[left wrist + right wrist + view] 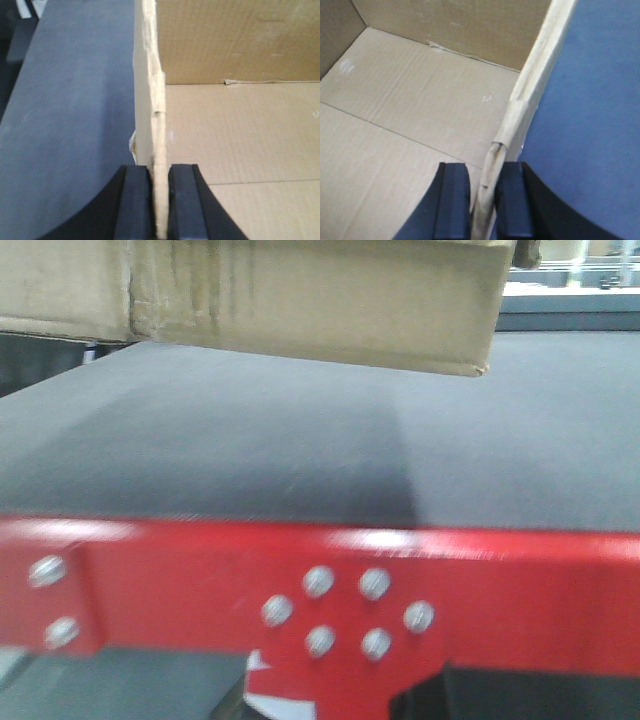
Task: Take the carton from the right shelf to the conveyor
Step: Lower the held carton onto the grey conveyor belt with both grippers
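Observation:
The carton (300, 300), open-topped brown cardboard, hangs a little above the conveyor (300, 440), casting a shadow on the dark grey belt. My left gripper (160, 172) is shut on the carton's left wall, whose edge (155, 100) runs up between the black fingers. The inside floor of the carton (240, 125) lies to the right, the belt (75, 100) to the left. My right gripper (485, 170) is shut on the carton's crumpled right wall, with the carton floor (410, 100) on the left and the belt (590, 100) on the right. The right shelf is out of view.
The conveyor's bright red front edge (500, 580) crosses the front view, with a bolted red bracket (345, 615) at its middle. Pale structures (580, 285) show blurred beyond the belt's far side at the top right.

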Tool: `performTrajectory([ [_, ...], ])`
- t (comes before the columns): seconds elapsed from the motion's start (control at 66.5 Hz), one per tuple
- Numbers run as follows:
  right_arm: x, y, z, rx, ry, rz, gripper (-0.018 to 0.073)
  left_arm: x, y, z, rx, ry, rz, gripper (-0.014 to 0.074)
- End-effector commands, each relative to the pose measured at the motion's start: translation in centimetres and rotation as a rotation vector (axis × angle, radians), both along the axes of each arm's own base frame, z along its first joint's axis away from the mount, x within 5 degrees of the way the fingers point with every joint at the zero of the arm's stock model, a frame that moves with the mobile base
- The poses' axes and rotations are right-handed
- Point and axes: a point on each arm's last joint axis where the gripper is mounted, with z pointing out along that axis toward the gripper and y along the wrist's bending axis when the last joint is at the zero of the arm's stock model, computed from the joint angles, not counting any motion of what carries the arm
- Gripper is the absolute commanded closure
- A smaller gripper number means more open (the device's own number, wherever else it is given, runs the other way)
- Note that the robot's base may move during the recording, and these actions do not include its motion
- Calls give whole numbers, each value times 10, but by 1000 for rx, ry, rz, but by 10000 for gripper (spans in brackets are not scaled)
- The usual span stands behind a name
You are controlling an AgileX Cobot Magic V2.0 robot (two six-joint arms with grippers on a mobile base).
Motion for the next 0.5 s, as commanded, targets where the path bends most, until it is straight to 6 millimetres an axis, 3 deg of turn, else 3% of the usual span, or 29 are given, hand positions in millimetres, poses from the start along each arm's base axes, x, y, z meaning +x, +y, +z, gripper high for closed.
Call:
performTrajectory([
  [0.0, -4, 4, 8, 54, -43, 43, 627, -1, -4, 8, -42, -74, -32, 605],
  [0.481, -4, 4, 8, 54, -43, 43, 627, 0, -4, 8, -42, -72, -32, 605],
])
